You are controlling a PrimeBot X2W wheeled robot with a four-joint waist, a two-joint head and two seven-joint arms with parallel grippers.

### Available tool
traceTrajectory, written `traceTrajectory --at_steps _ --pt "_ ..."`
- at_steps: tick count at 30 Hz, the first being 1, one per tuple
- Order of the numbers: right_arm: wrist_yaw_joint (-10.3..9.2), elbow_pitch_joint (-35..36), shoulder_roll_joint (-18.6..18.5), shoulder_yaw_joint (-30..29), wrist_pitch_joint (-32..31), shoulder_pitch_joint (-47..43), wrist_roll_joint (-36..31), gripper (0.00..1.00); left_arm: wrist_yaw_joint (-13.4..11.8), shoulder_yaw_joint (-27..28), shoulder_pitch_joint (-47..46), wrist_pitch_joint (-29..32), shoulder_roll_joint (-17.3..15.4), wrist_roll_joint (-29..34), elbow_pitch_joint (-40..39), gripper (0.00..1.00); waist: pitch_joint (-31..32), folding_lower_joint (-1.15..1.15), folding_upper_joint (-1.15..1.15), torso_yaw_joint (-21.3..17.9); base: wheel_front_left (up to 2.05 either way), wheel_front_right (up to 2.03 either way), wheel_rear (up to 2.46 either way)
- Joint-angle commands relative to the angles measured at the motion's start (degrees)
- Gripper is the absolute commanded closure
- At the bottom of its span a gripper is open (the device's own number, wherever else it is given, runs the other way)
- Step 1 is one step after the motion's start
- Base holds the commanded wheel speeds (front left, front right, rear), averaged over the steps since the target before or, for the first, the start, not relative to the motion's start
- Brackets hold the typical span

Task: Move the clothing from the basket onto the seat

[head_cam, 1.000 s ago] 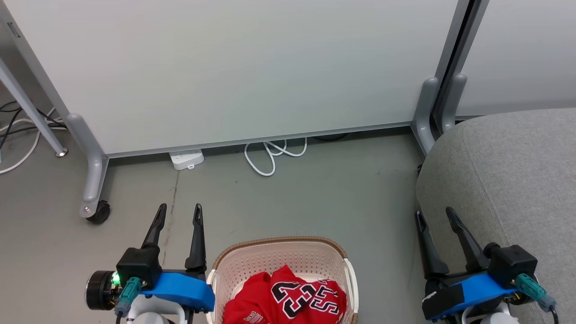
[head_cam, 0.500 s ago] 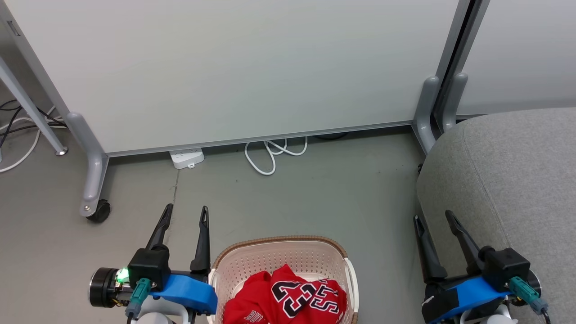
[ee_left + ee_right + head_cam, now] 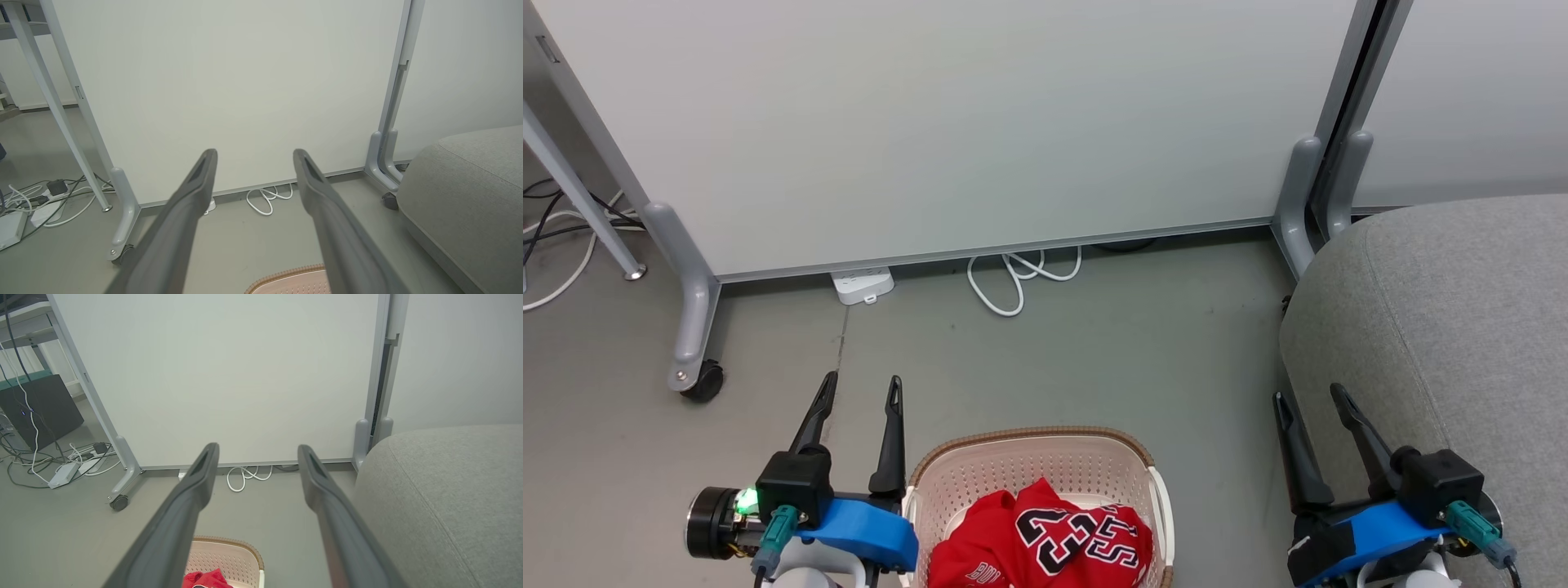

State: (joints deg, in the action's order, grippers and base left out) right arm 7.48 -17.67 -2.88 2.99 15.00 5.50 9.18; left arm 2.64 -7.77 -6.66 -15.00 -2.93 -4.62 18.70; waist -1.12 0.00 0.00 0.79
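head view: left gripper (image 3: 863, 378) jaws wide apart, empty, over the floor just left of the cream perforated plastic basket (image 3: 1029, 433) with brown woven-look rim. bright red thin-fabric clothing (image 3: 1045, 539), "23" numerals showing, lies bunched inside the basket. right gripper (image 3: 1307, 392) spread too, empty, at the edge of the large grey upholstered seat (image 3: 1462, 327), right of the basket
left wrist view: fingers apart, basket rim at bottom edge, seat at right
right wrist view: fingers apart, clothing in basket at bottom, seat at right

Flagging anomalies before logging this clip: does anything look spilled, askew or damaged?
Nothing stands out. The clothing lies bunched inside the basket, none over its visible rim. The left gripper and right gripper are open, holding nothing. A white cable lies looped by the partition.
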Motion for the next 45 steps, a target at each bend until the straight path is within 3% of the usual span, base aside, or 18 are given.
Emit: traceTrajectory --at_steps 1,14,24,45 --pt "0.03 -0.2 0.0 0.0 0.3 0.3 0.2 0.0 0.0 0.1 -0.7 -0.3 0.1 -0.2 0.2 0.0 0.0 0.0 0.0 0.0 0.0 0.0 0.0" --pt "0.03 0.5 0.0 0.4 0.3 1.7 0.3 0.0 1.8 -2.0 -3.8 -0.2 0.1 1.1 1.1 0.0 -3.0 0.0 0.0 -1.6 0.0 0.0 0.0" --pt "0.03 2.3 0.0 1.3 0.3 7.4 0.1 0.0 4.0 -7.8 -14.3 -0.2 -0.4 3.7 7.5 0.0 -12.3 0.0 0.0 -5.9 0.0 0.0 0.0" --pt "0.03 6.8 0.0 2.5 0.2 19.7 1.2 0.0 4.8 -28.0 -33.6 -0.2 -5.1 4.1 31.3 0.0 -32.6 0.0 0.0 -13.3 0.0 0.0 0.0"
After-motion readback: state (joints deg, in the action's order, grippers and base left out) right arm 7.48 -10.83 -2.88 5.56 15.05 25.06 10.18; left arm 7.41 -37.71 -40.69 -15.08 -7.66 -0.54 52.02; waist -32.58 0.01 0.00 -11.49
